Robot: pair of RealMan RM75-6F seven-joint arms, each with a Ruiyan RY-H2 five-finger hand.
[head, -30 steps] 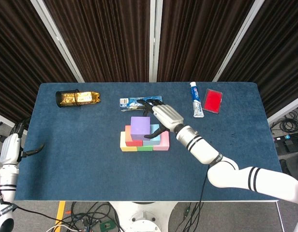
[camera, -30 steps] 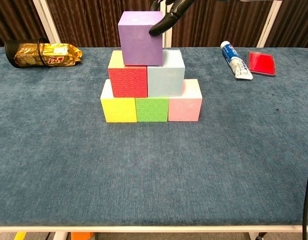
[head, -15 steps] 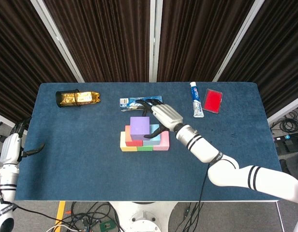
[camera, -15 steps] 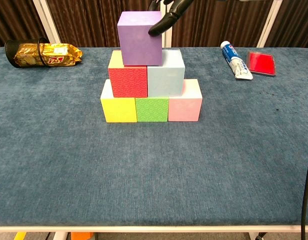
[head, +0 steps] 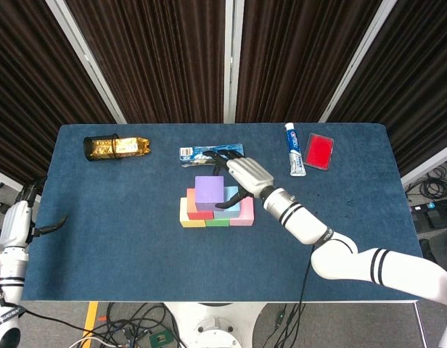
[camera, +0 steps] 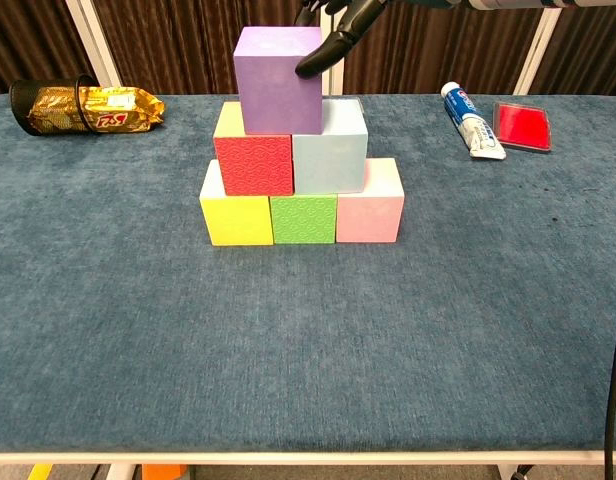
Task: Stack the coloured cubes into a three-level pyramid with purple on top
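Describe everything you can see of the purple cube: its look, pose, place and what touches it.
The purple cube is a matte, solid-coloured block with crisp edges, sitting upright on the top level of the pyramid. It rests across the red cube and the pale blue cube beneath it. The right robot hand is at its upper right side, one dark fingertip against the cube's right edge.

We see a matte purple cube (camera: pixel 279 80) topping the pyramid, resting on an embossed red cube (camera: pixel 253 164) and pale blue cube (camera: pixel 329 160). Beneath sit yellow (camera: pixel 236 220), green (camera: pixel 303 219) and pink (camera: pixel 370 217) cubes in a touching row.
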